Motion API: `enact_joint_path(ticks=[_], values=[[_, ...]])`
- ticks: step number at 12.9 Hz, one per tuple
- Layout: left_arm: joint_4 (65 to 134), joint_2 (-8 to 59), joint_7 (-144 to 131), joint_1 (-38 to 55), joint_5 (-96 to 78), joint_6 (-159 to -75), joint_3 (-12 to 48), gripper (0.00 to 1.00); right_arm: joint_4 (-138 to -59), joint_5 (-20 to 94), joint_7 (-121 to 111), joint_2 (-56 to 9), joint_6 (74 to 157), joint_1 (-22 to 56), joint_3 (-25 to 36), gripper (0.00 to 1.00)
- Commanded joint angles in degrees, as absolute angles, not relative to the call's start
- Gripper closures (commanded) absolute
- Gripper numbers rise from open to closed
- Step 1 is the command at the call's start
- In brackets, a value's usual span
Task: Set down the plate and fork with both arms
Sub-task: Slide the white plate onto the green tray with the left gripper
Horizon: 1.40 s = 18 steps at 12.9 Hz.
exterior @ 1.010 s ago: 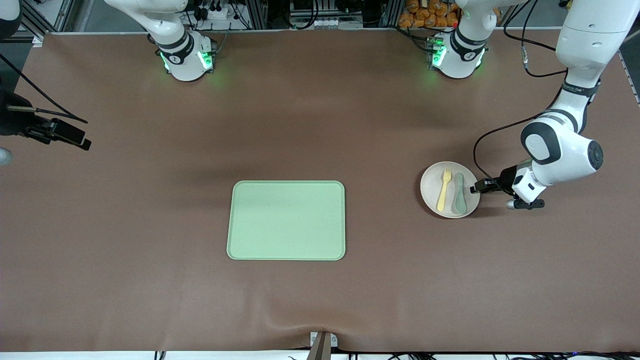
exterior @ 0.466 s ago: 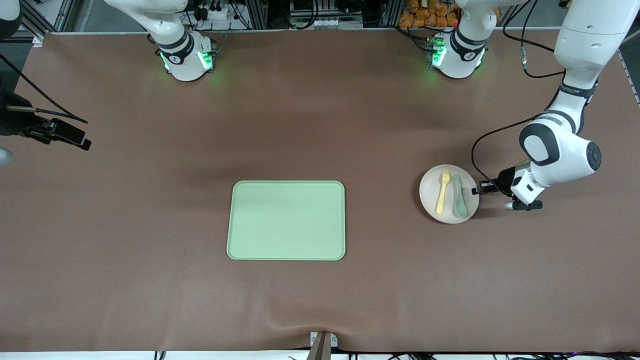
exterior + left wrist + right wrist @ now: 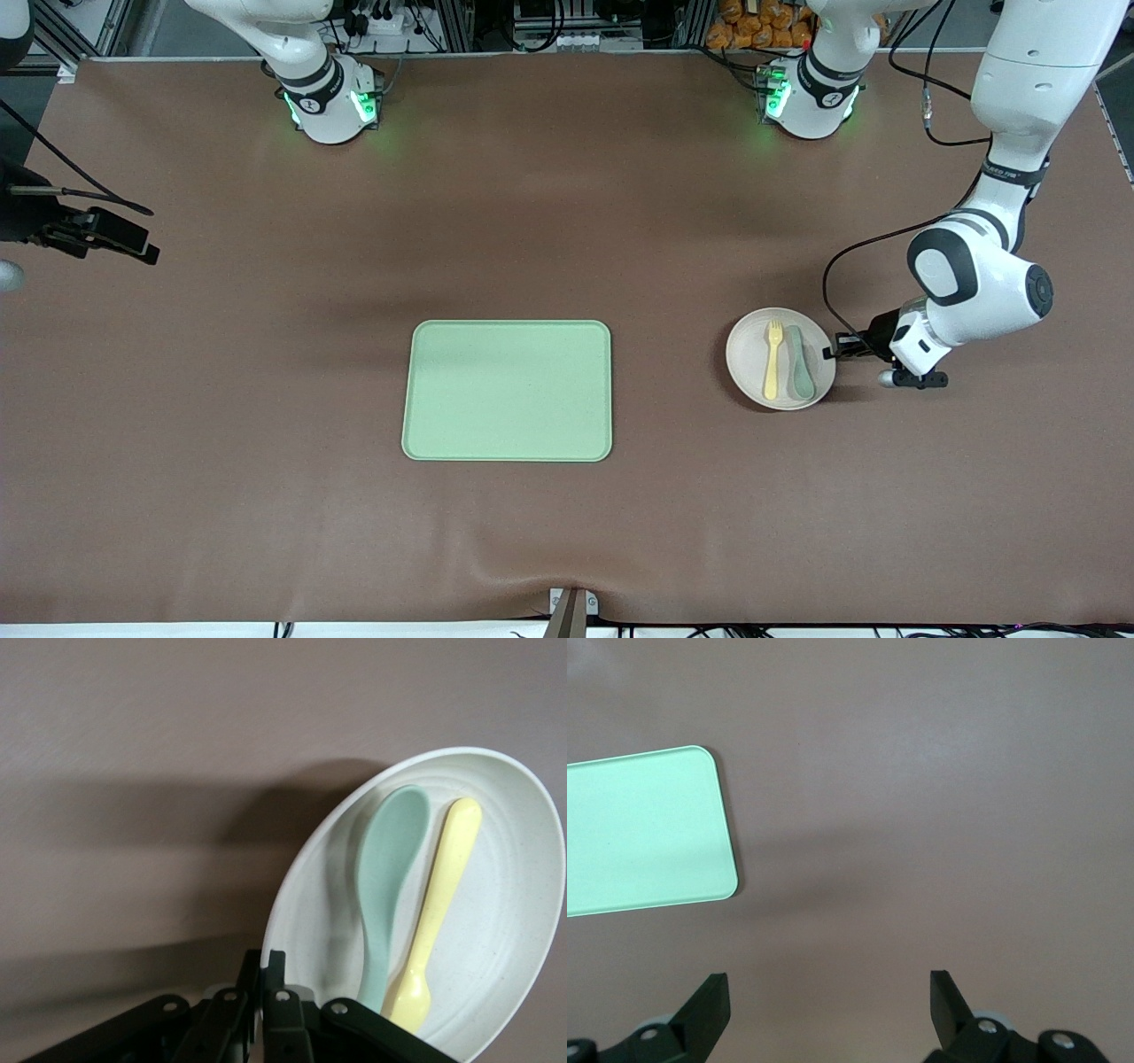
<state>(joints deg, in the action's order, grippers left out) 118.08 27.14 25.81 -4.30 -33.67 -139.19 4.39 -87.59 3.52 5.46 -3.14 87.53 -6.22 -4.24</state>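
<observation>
left fingers clamped on the plate's rim

the left gripper (image 3: 837,351) has its fingers (image 3: 270,992) pinched tight on the rim of the plate (image 3: 749,354), at the edge that faces the left arm's end of the worktop (image 3: 620,221). in the left wrist view the same fingers meet on the pale rim, and the plate (image 3: 523,930) spreads away from them, tilted, throwing a shadow on the brown surface.

just past the fingers, inside the plate, lies the grey-green spoon (image 3: 800,361), and right beside it, one step farther from the fingers, the pale-yellow fork (image 3: 772,358). in the left wrist view the spoon (image 3: 390,886) and the fork (image 3: 438,904) lie side by side, close together, the spoon's handle and the fork's tines toward the fingers.

well apart from the left fingers, toward the right arm's end of the worktop, the light-green tray (image 3: 507,390) lies flat with nothing on it.

the right gripper (image 3: 89,232) waits at the right arm's end, over the worktop's edge. its fingers (image 3: 709,1010) are spread wide, released, grasping nothing; a corner of the tray (image 3: 647,828) shows out past them.
</observation>
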Motion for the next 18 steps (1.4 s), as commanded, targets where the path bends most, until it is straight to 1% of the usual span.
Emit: enact_joint_path(ticks=[1, 3, 5, 7, 9, 11, 14, 18], values=[[114.09, 28.12, 25.58, -2.03, -34.37, -138.78, 4.22, 1.0, -86.49, 4.48, 4.39, -3.6, 86.75, -7.29, -4.83, 0.0], [111.81, 28.13, 24.27, 0.16, -34.1, -138.34, 4.22, 1.0, -86.57, 4.48, 4.39, -3.6, 86.75, -7.29, -4.83, 0.0], [108.12, 29.0, 19.37, 3.24, -33.4, -134.5, 3.78, 1.0, -86.57, 4.48, 4.39, -3.52, 86.75, -7.29, -4.83, 0.0], [104.26, 29.27, 11.64, 3.86, -27.54, -131.93, 4.22, 1.0, -86.57, 4.48, 4.31, -3.6, 86.75, -7.38, -4.83, 0.0], [99.95, 30.93, 4.16, 7.8, -24.1, -130.26, 4.22, 1.0, -86.57, 4.57, 4.39, -3.6, 86.75, -7.3, -4.83, 0.0], [94.86, 33.91, 1.42, 10.71, -22.94, -130.08, 4.22, 1.0, -86.57, 4.57, 4.39, -3.6, 86.75, -7.29, -4.83, 0.0], [85.02, 39.71, -5.77, 14.75, -22.68, -126.4, 4.22, 1.0, -86.66, 4.57, 4.31, -3.6, 86.66, -7.73, -4.83, 0.0], [77.19, 45.07, -18.08, 22.13, -22.85, -126.39, 3.78, 1.0, -86.66, 4.83, 4.31, -3.6, 86.75, -7.82, -4.83, 0.0]])
